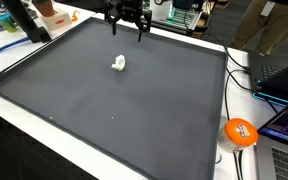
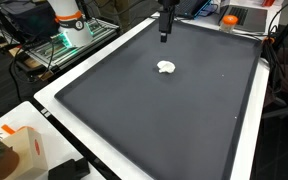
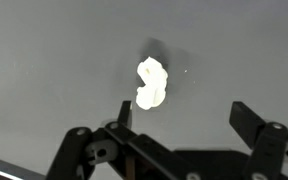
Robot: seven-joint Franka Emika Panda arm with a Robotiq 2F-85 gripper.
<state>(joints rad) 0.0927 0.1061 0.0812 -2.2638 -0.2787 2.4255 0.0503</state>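
A small white crumpled lump lies on the big dark grey mat; it shows in both exterior views, lump on mat. My gripper hangs in the air above the mat's far part, apart from the lump. Seen from the wrist, the lump lies on the mat just beyond my left finger, and my gripper stands open with nothing between its fingers.
An orange-lidded jar and cables lie off the mat's edge beside a laptop. Past the mat stand a green-lit device, a cardboard box and desk clutter.
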